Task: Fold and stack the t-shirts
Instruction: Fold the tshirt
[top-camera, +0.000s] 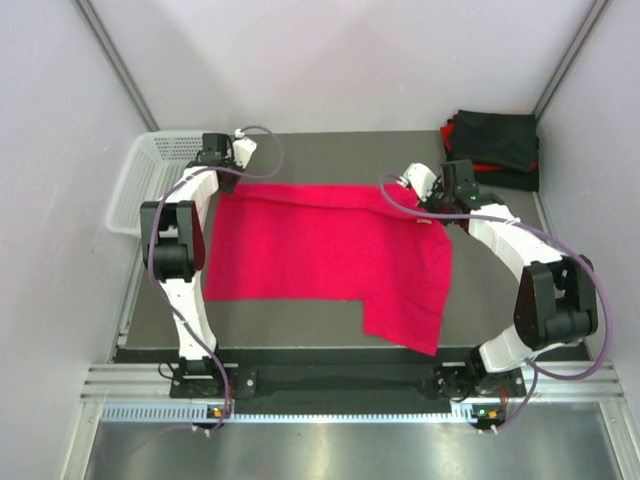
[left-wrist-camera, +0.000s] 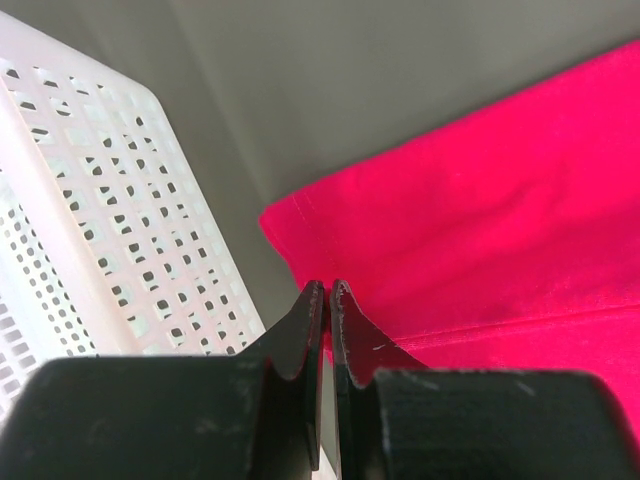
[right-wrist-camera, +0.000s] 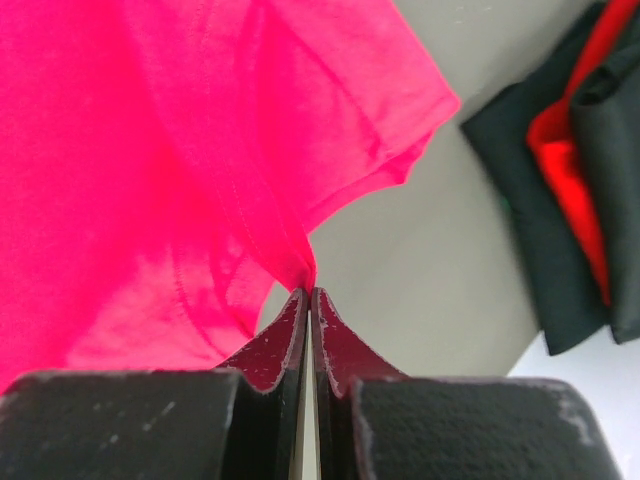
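Note:
The crimson red t-shirt (top-camera: 330, 255) lies spread across the dark table, with a flap hanging toward the near right. My left gripper (top-camera: 222, 168) is at its far left corner, shut on the red hem (left-wrist-camera: 300, 235). My right gripper (top-camera: 428, 205) is at the shirt's far right edge, shut on a pinch of red cloth (right-wrist-camera: 300, 262) lifted near the sleeve (right-wrist-camera: 390, 120). A pile of folded black shirts with red showing between them (top-camera: 492, 148) sits at the far right corner and also shows in the right wrist view (right-wrist-camera: 570, 150).
A white plastic mesh basket (top-camera: 150, 175) stands at the table's far left, right beside my left gripper; its wall (left-wrist-camera: 110, 220) fills the left of the left wrist view. Grey walls close in on three sides.

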